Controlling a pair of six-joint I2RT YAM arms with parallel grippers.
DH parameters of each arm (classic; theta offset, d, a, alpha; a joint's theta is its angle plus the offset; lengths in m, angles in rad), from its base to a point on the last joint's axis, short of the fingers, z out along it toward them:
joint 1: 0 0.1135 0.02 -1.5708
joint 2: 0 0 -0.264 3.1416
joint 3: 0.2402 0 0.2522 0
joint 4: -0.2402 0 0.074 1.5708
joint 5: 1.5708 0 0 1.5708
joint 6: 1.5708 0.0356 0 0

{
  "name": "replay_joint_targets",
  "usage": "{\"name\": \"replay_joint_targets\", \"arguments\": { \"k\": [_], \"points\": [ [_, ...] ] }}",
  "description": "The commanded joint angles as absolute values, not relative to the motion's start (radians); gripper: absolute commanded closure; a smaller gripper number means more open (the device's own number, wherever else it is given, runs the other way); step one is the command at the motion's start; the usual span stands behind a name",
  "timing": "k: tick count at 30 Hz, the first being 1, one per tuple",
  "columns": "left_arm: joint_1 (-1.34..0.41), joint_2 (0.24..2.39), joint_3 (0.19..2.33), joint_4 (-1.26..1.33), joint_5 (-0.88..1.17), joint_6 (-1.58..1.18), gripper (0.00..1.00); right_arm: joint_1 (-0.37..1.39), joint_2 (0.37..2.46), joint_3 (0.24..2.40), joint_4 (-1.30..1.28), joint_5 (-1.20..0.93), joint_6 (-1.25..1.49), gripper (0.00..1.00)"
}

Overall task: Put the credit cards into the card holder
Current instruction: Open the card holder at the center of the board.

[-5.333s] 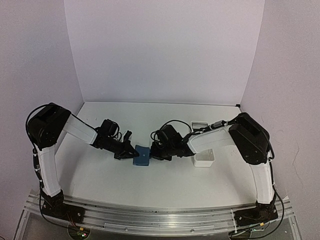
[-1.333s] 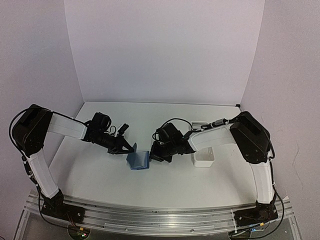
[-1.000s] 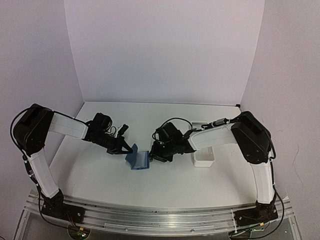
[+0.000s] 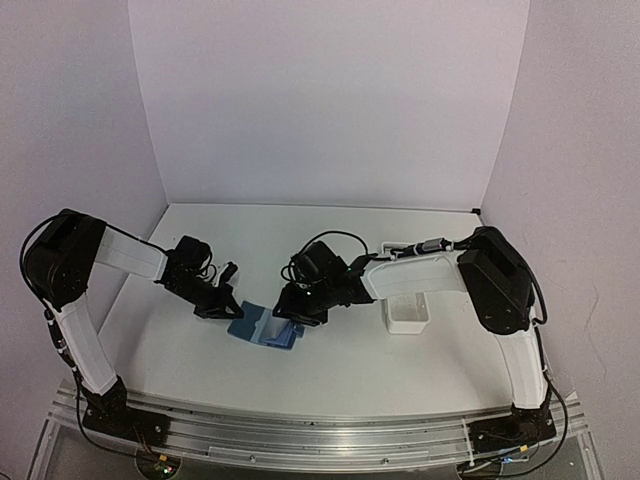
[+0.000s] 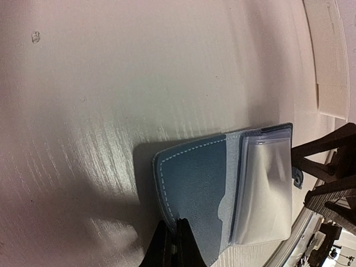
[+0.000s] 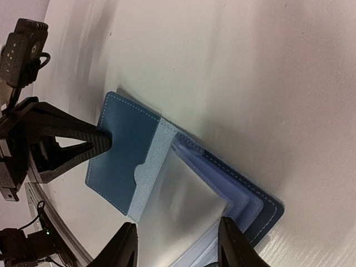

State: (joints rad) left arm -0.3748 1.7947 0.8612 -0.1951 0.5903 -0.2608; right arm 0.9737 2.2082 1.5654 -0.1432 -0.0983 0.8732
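White table [image 4: 340, 375] backed by pale lilac walls carries the card holder [image 4: 258, 330], which lies opened flat near the middle front between the two arms. On its dark blue flap the left gripper [image 4: 222, 305] is pinched tight at the edge. Over its clear-pocket half the right gripper [image 4: 297, 318] stands with jaws spread apart.

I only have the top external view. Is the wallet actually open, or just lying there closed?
Observer: Open. The right wrist view shows the card holder spread, with a clear sleeve on one half.
Reviewer: Is the left gripper holding it?
Observer: Yes; the left wrist view shows the left gripper shut on the card holder's edge.
Reviewer: And the right?
Observer: The right gripper is open over the sleeve, with no card in it.
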Motion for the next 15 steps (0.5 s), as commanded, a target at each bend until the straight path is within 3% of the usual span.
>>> {"name": "replay_joint_targets", "arguments": {
  "k": [1, 15],
  "points": [
    [-0.379, 1.802, 0.834, -0.228, 0.566, -0.296, 1.00, 0.971, 2.187, 1.587, -0.124, -0.183, 0.989, 0.52],
    [-0.379, 1.802, 0.826, -0.223, 0.549, -0.307, 1.00, 0.979, 2.217, 1.589, -0.102, -0.276, 1.078, 0.48]
  ]
}}
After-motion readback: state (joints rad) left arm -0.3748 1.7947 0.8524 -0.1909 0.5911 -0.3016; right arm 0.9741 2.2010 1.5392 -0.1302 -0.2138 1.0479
